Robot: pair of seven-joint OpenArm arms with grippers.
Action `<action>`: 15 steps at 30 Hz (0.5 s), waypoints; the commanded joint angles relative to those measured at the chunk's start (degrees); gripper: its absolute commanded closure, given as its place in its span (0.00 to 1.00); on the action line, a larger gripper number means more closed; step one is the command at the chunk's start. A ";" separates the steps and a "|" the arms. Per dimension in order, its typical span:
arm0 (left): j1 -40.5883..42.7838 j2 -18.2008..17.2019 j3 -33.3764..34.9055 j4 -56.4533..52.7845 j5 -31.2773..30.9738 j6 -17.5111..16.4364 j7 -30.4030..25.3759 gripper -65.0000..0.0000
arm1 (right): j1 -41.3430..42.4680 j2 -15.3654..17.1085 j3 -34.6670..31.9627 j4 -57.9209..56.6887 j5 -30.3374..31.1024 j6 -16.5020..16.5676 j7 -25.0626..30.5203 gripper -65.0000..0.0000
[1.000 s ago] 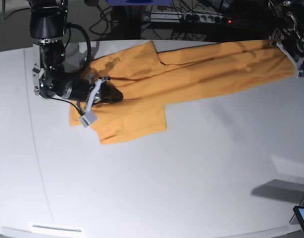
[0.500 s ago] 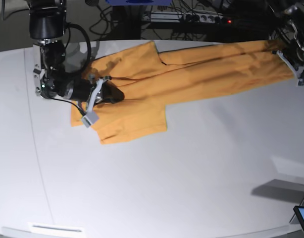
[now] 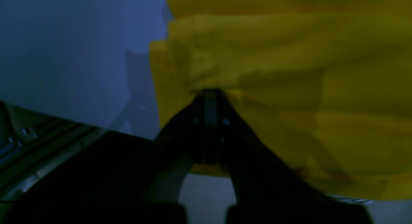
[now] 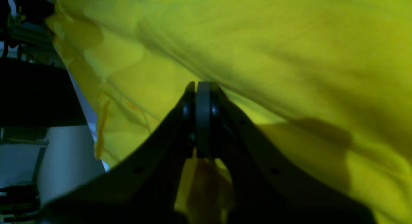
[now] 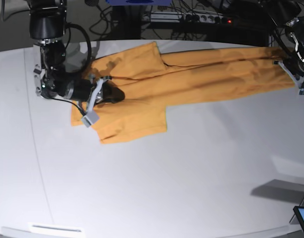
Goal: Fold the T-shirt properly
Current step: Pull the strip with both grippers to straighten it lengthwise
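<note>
- the t-shirt [image 5: 191, 74] is held stretched long above the far part of the white table [image 5: 167, 188], running from near my right arm on the base view's left side to my left arm at the view's right edge.
- my right gripper [image 5: 115, 94] holds the cloth up at the sleeve end, with both jaws pressed together; in the right wrist view [image 4: 199, 88] the tips meet against the yellow fabric [image 4: 257, 56], pinching a fold of it.
- my left gripper [image 3: 209, 95] is clamped tight on the bunched edge of the t-shirt [image 3: 289, 72], with cloth gathered right at the tips.
- in the base view my left gripper [image 5: 290, 67] sits at the garment's far right end.
- one sleeve [image 5: 134, 126] hangs toward the near side; the other [image 5: 137, 57] points toward the far edge.
- a power strip [image 5: 191, 17] sits beyond the table.
</note>
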 commanded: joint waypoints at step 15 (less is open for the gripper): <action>-10.52 2.67 10.46 -1.09 8.07 1.04 -0.28 1.00 | 3.20 4.67 1.32 -0.68 -5.47 -1.76 -2.04 0.99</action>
